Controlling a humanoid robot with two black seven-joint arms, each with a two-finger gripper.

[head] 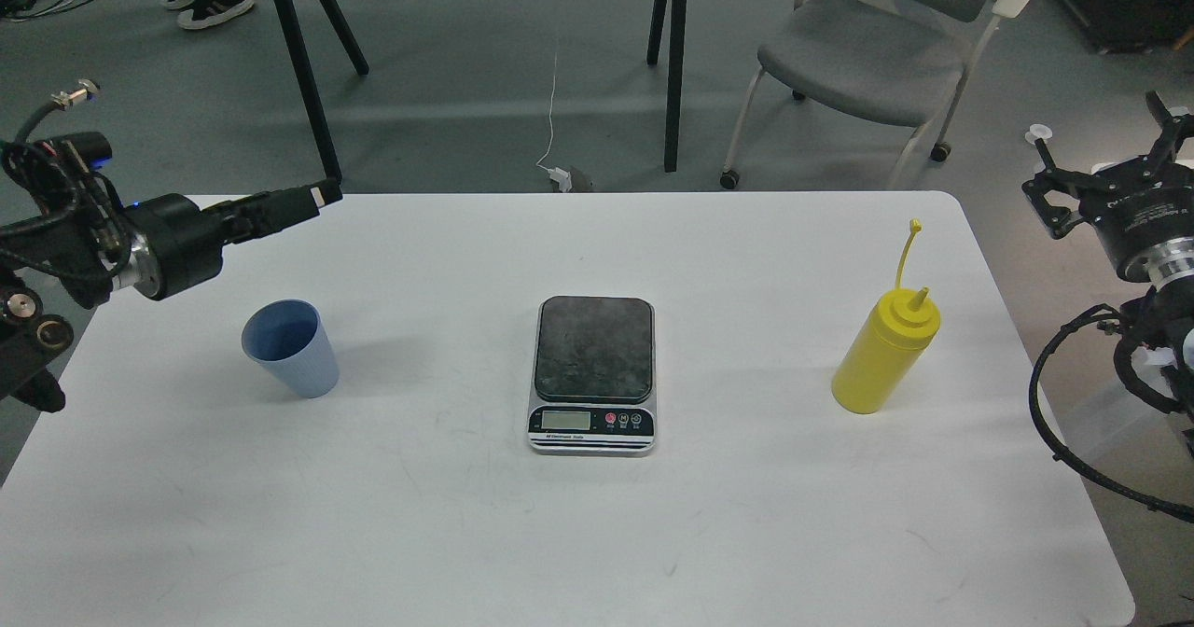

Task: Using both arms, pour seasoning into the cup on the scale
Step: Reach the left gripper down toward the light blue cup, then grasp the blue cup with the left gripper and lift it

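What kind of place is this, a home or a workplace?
Probably a lab or workshop, not a home: a white table on grey floor, an office chair on casters, and loose cables by a second, black-legged table.

The dark-platformed scale (594, 375) lies flat with nothing on it, the ribbed light-blue cup (291, 347) upright well to its left, the yellow seasoning bottle (884, 352) upright, uncapped, well to its right.

— From my feed: what colours have I got on the white tabletop (448, 534)?

— Squeeze bottle (881, 358) solid yellow, cup (297, 352) light blue with fine vertical ribs. The scale (594, 375) has a dark grey platform, silver front, and red and black buttons.
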